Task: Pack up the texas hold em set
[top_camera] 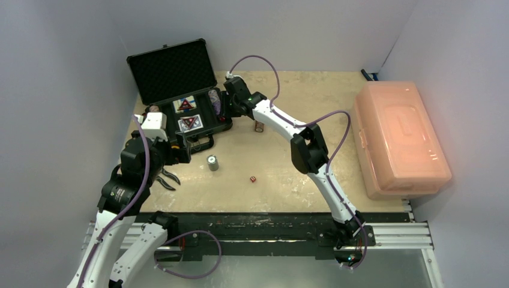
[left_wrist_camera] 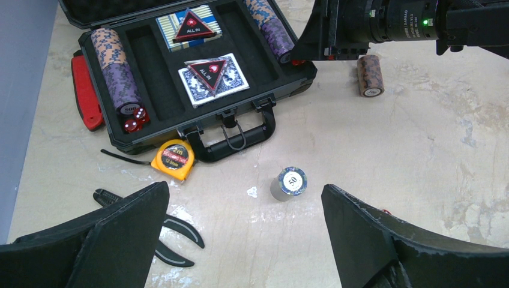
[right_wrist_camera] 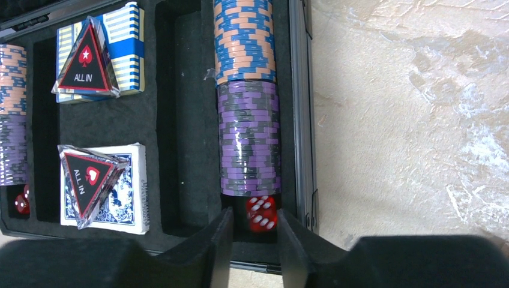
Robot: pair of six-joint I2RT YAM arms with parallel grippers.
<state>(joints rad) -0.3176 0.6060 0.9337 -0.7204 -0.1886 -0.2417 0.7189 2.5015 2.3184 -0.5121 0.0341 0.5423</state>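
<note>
The black case [top_camera: 157, 69] lies open at the back left, with two card decks [left_wrist_camera: 211, 81] and chip stacks [right_wrist_camera: 248, 138] in its foam slots. My right gripper [right_wrist_camera: 255, 219] is open over the case's right slot. A red die [right_wrist_camera: 262, 213] lies between its fingers at the end of the purple chips, touching neither. My left gripper [left_wrist_camera: 246, 240] is wide open and empty above the table. A short upright chip stack [left_wrist_camera: 289, 183] stands just ahead of it. Another chip stack [left_wrist_camera: 370, 75] lies on its side right of the case. A loose red die [top_camera: 252, 179] sits mid-table.
A yellow tape measure [left_wrist_camera: 173, 159] lies by the case handle. Black-handled pliers [left_wrist_camera: 171, 237] lie near my left finger. A red object [left_wrist_camera: 86, 90] lies along the case's left side. A pink plastic bin [top_camera: 399, 138] stands at the right.
</note>
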